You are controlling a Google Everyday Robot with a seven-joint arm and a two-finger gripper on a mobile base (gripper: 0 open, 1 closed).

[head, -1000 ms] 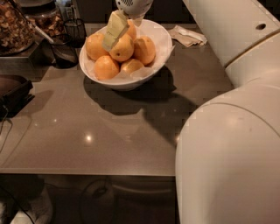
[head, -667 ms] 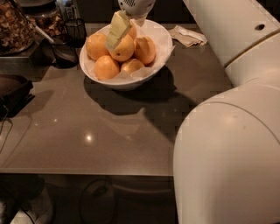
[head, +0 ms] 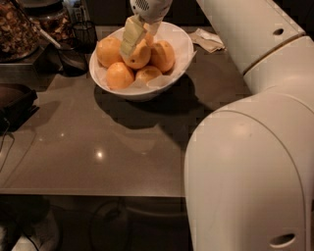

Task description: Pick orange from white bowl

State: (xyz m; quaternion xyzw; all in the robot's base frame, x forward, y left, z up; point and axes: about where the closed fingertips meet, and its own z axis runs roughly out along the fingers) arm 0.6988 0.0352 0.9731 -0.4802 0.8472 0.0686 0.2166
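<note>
gripper (head: 138, 43): pointing down, white wrist (head: 149, 7) directly above the fingers | fingers (head: 131, 35): open, just over the top orange (head: 140, 56) | arm (head: 255, 49): runs rightward from fingers, bulky link (head: 245, 176) nearest camera

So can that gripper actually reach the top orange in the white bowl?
Probably yes: the gripper hovers open just over the top orange in the white bowl, with nothing above the pile blocking it.
</note>
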